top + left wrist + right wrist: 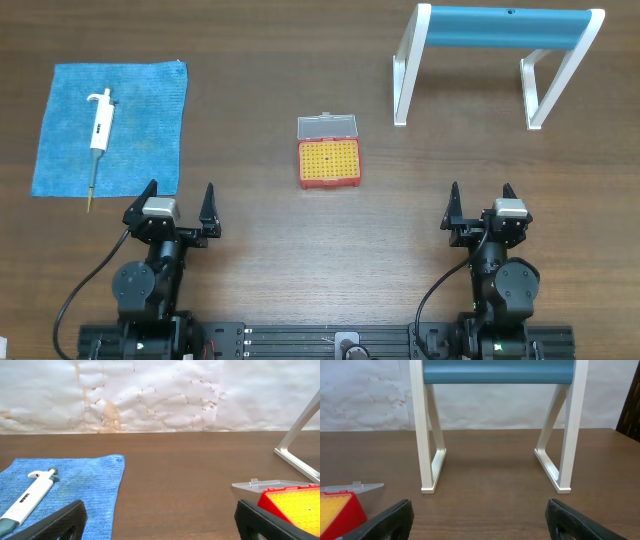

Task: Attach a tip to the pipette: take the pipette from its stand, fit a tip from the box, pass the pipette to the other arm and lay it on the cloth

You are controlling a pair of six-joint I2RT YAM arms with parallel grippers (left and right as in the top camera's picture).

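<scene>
The white pipette (100, 121) lies on the blue cloth (140, 110) at the far left, its yellow tip (91, 198) reaching past the cloth's near edge onto the table. The left wrist view shows the pipette (27, 502) on the cloth (90, 485) too. The red tip box (328, 162), lid open, sits mid-table; it also shows as the tip box (292, 505) and the tip box (337, 510). The white stand with a blue bar (500, 30) is at the far right, bare. My left gripper (178, 212) and right gripper (481, 205) sit open near their bases, holding nothing.
The stand's legs (432, 460) rise ahead of the right gripper. Bare brown table (250, 90) lies between cloth, box and stand. A stained white wall (160, 395) bounds the table's far edge.
</scene>
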